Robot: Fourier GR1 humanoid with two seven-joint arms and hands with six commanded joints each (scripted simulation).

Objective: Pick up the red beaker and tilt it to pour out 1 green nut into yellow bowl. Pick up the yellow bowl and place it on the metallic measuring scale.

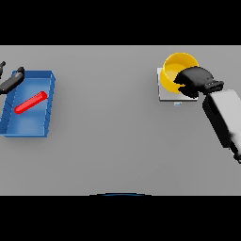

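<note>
The yellow bowl (176,67) sits on the metallic measuring scale (165,94) at the far right of the table. My right hand (195,81) covers the bowl's near right rim, fingers curled against it. The red beaker (31,102) lies on its side inside a blue tray (47,82) at the left. My left hand (12,80) hovers over the tray's far left corner, fingers fairly straight, holding nothing. I cannot make out any green nut.
The blue tray stands near the table's left edge. A small pale tab (177,104) shows at the scale's front edge. Grey tabletop (108,117) spans between tray and scale.
</note>
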